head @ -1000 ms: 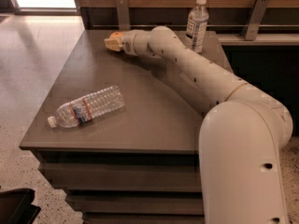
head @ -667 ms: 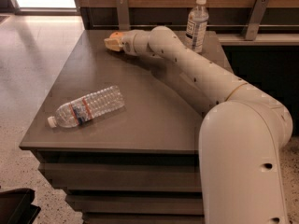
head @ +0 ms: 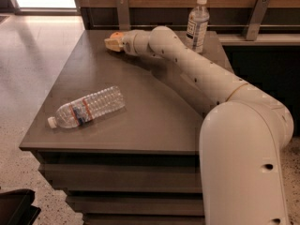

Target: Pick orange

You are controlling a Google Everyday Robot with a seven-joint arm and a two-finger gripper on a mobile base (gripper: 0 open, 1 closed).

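Note:
The orange (head: pixel 115 33) is a small round fruit at the far left part of the dark table (head: pixel 154 125). Only its top shows, just behind the tip of my gripper. My gripper (head: pixel 111 43) is stretched across the table from the right and lies low over the surface, right at the orange. The gripper hides most of the fruit, so I cannot tell whether the two touch.
A clear plastic water bottle (head: pixel 86 108) lies on its side near the table's front left. Another water bottle (head: pixel 197 22) stands upright at the back, close to my forearm. A wooden wall with metal brackets (head: pixel 123 12) runs behind the table.

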